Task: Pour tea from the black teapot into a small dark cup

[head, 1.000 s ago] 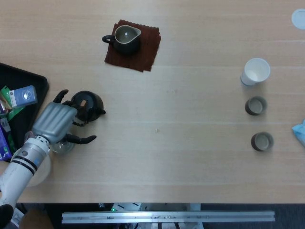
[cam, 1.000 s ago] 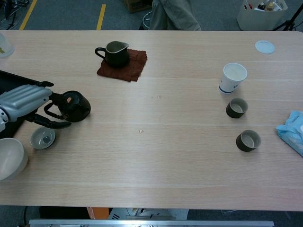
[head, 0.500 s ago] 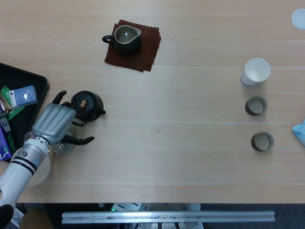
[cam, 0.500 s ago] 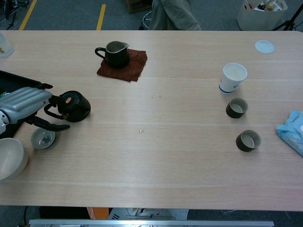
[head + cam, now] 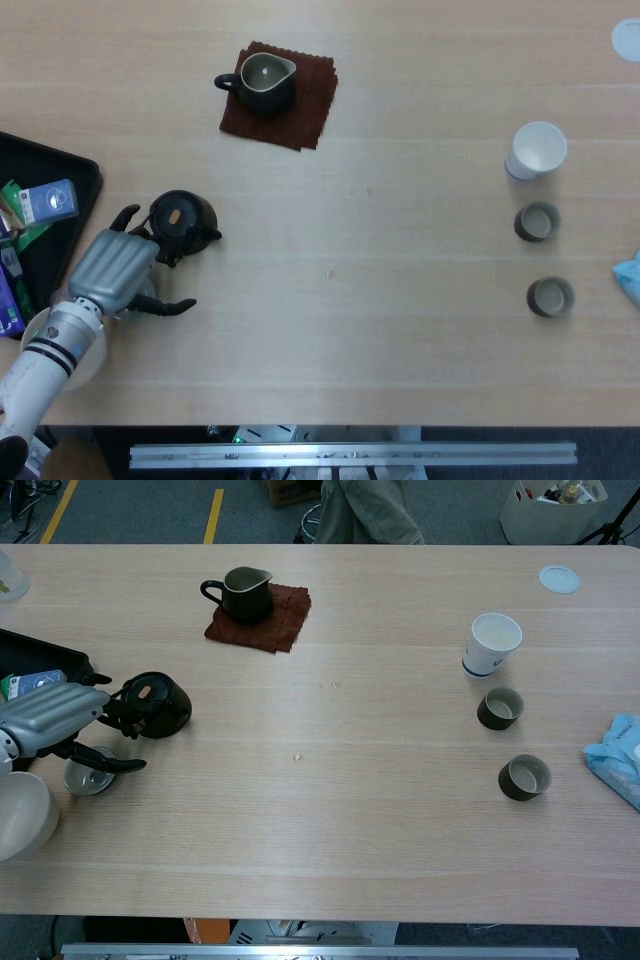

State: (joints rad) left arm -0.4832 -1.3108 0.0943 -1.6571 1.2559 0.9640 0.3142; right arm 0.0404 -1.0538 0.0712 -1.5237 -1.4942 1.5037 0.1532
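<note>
Since a second ago the left hand (image 5: 112,268) has slid down toward the lower left of the frame, its dark fingers (image 5: 118,707) now only at the handle side of the black teapot (image 5: 183,220); whether they touch the handle I cannot tell, and they look spread with nothing clearly held. At the left edge a white bowl (image 5: 22,815) is cut off, and a small grey cup (image 5: 88,775) sits partly under the hand. Two small dark cups (image 5: 524,777) (image 5: 500,708) stand at the right (well apart from the teapot). Packets in the black tray (image 5: 55,165) carry print too small to read. Farther up, a dark pitcher (image 5: 263,81) rests on a brown cloth (image 5: 305,105).
</note>
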